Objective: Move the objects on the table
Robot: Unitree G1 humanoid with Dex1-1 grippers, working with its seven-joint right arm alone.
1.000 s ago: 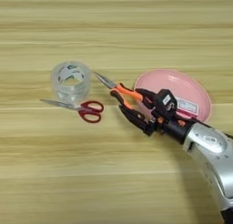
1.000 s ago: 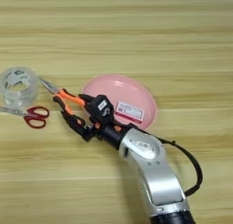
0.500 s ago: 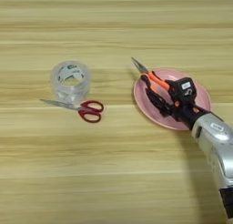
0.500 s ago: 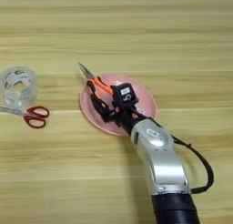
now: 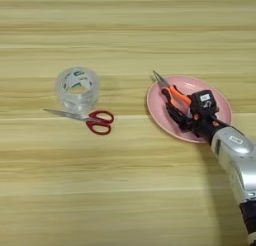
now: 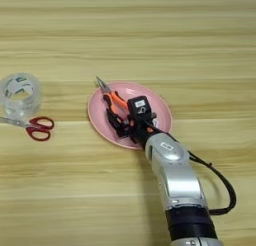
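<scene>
Below you, the table (image 5: 125, 35) of light wood planks fills both views. Your right arm (image 6: 175, 180) rises from the bottom edge, its gripper (image 5: 182, 117) over the pink plate (image 5: 220, 97) with its 2 black fingers closed on the pliers (image 5: 172, 92), whose tip juts past the rim. Well left, the tape roll (image 5: 76, 87) sits beside the scissors (image 5: 90, 121). You cannot see the small box; the gripper hides it.
</scene>
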